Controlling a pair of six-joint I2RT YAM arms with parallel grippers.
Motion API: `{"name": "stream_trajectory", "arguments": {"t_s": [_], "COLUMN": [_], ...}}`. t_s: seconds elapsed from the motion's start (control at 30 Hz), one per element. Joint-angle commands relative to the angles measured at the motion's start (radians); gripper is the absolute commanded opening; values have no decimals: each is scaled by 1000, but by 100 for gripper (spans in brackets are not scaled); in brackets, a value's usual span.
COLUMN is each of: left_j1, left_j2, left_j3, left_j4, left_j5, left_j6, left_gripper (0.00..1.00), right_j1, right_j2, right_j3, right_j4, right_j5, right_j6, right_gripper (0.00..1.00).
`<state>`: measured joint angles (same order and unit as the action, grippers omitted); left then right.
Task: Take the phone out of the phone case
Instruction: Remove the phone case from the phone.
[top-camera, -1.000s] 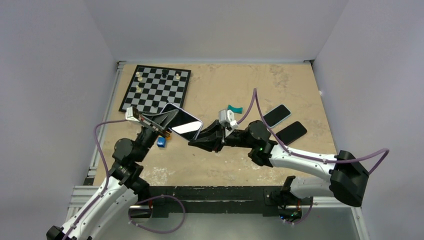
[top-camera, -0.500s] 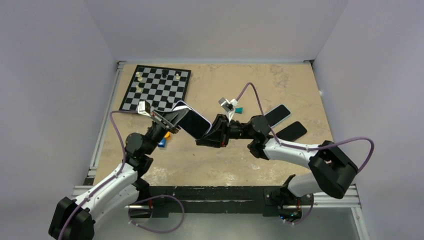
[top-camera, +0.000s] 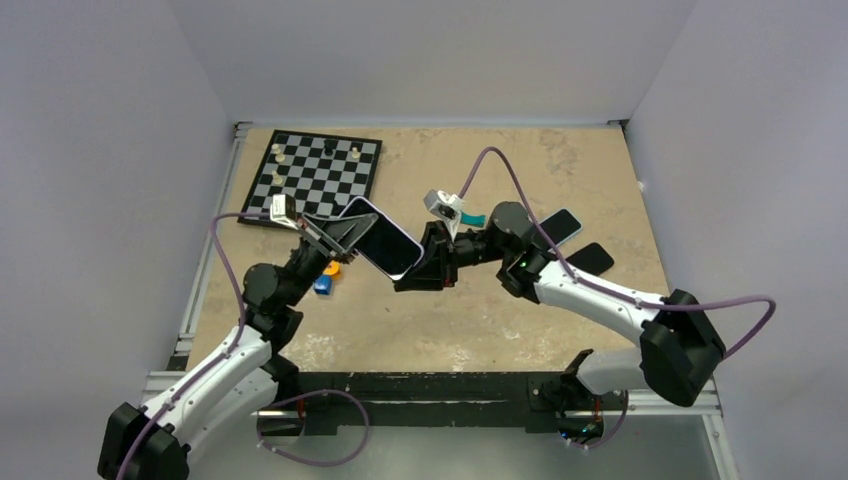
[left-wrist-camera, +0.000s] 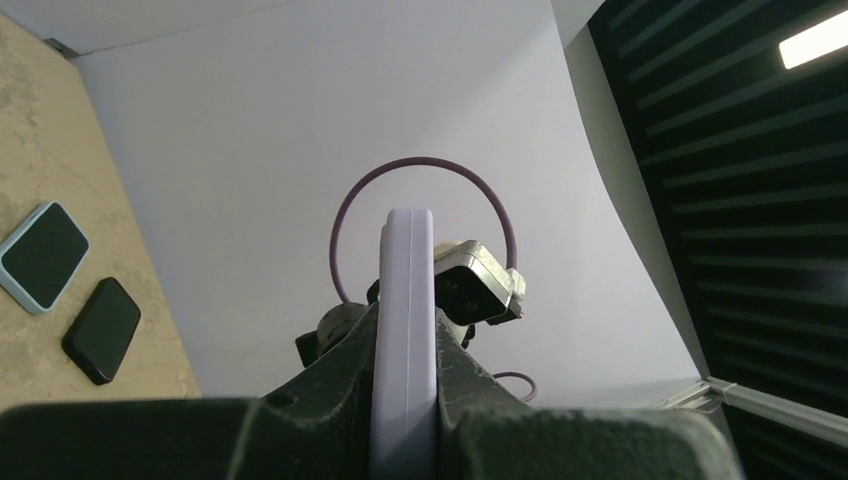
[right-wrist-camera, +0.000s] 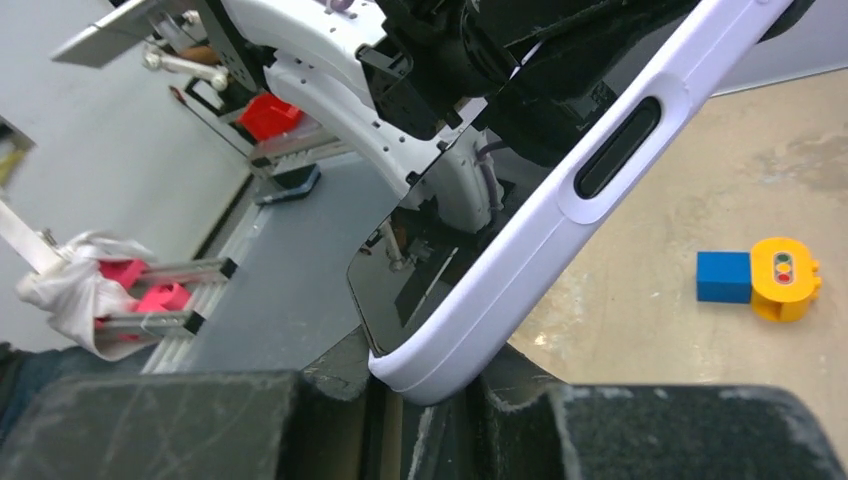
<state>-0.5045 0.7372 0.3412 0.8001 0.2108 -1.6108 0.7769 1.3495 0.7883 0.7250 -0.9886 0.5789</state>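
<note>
Phone case (left-wrist-camera: 403, 300), with the phone (top-camera: 383, 242) in it, sits tilted above mid-table (top-camera: 450, 330). Left gripper (top-camera: 348, 231) clamps its left end; right gripper (top-camera: 410, 272) clamps its near-right corner. Chessboard (top-camera: 312, 180) lies behind in the far-left corner, with pieces on it. Toy blocks (top-camera: 327, 279) lie on the table below the left gripper. Spare phones (top-camera: 553, 229), two, lie side by side at right, behind the right arm.

No lettering or number is legible on the phone case (right-wrist-camera: 530, 255) or elsewhere.
</note>
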Motion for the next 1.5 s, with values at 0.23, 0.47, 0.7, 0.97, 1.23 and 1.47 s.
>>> {"name": "stream_trajectory", "arguments": {"t_s": [0.23, 0.47, 0.7, 0.97, 1.23, 1.47], "left_j1": [-47, -46, -46, -46, -46, -46], "left_j2": [-139, -129, -129, -118, -108, -81], "left_j3": [168, 262, 333, 363, 378, 386], "left_j4": [-178, -351, -452, -461, -460, -404], "left_j5": [196, 246, 296, 328, 348, 398], "left_j6": [241, 398, 507, 509, 478, 373], "left_gripper": [0, 0, 0, 0, 0, 0], "right_j1": [-33, -35, -35, -31, 2, 28], "right_j2": [-234, -389, -358, -282, -237, -204], "right_j3": [-86, -28, 44, 107, 116, 108], "right_j4": [-341, -525, -516, -467, -437, -356], "right_j5": [168, 153, 32, -57, -105, -112], "right_j6": [-163, -205, -155, -138, -175, -245], "right_gripper": [65, 76, 74, 56, 32, 0]}}
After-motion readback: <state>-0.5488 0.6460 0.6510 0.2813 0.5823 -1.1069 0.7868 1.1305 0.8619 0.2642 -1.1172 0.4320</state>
